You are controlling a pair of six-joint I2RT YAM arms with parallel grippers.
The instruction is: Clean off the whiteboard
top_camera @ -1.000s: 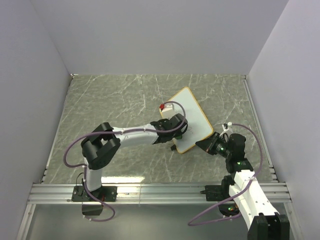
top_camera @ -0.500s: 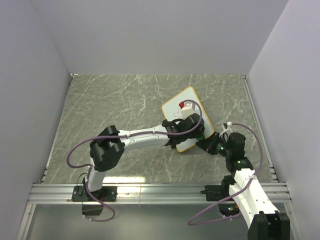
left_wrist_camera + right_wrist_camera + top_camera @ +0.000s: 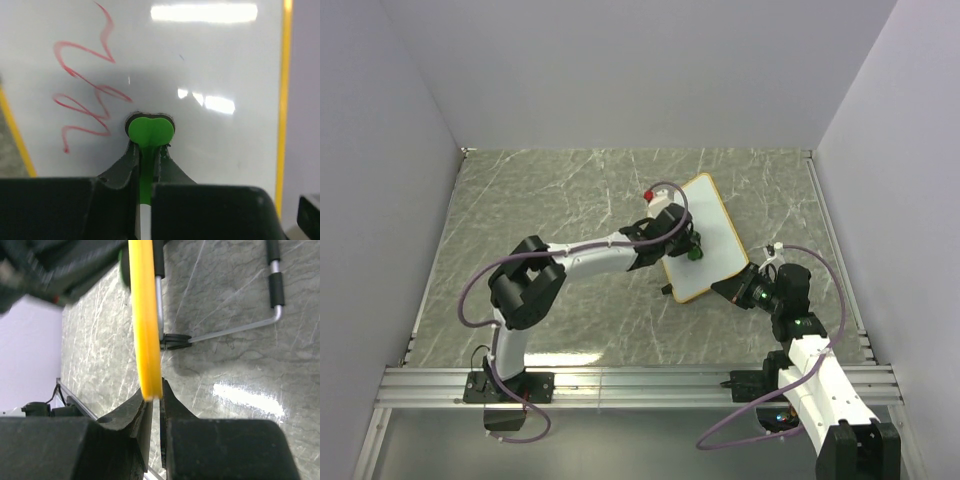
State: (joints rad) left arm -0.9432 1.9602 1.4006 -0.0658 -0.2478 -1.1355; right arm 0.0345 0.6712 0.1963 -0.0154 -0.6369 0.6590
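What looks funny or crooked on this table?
The whiteboard sits slanted, not lined up with the table's edges. The right gripper pinches its near yellow corner. Red scribbles are on the whiteboard, next to the green eraser held in the left gripper.

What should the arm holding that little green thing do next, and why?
Probably slide the left pincer leftward in its own camera's view, with the green eraser pressed on the whiteboard. Red scribbles lie just beside the eraser there; the board on its other side looks clean. The right pincer grips the board's yellow frame, so it should hold steady.
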